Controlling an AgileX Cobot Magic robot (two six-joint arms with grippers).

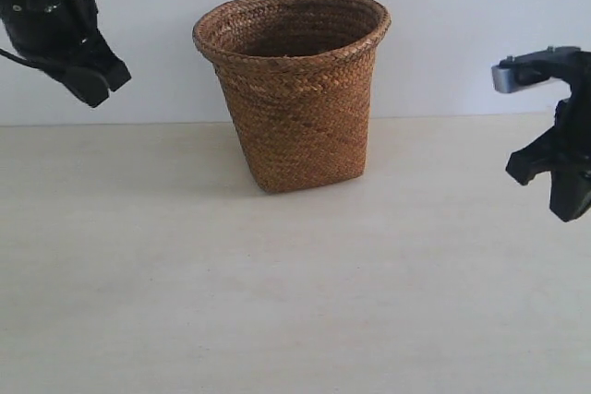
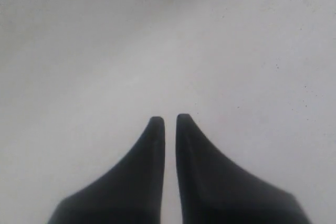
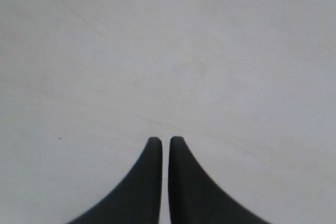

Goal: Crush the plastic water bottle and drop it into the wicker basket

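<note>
The brown wicker basket (image 1: 294,89) stands upright at the back middle of the table, its round rim open upward. The plastic water bottle shows in no view; the basket's inside is mostly hidden from here. My left gripper (image 1: 100,80) hangs high at the left, well apart from the basket, and in the left wrist view its gripper (image 2: 170,119) is shut with only a thin slit and nothing between the fingers. My right gripper (image 1: 547,189) hovers at the right edge above the table; its gripper (image 3: 165,141) is likewise shut and empty.
A pale wooden table (image 1: 277,302) spreads in front of the basket, with a white wall (image 1: 462,34) behind. Both wrist views show only bare pale surface beneath the fingers.
</note>
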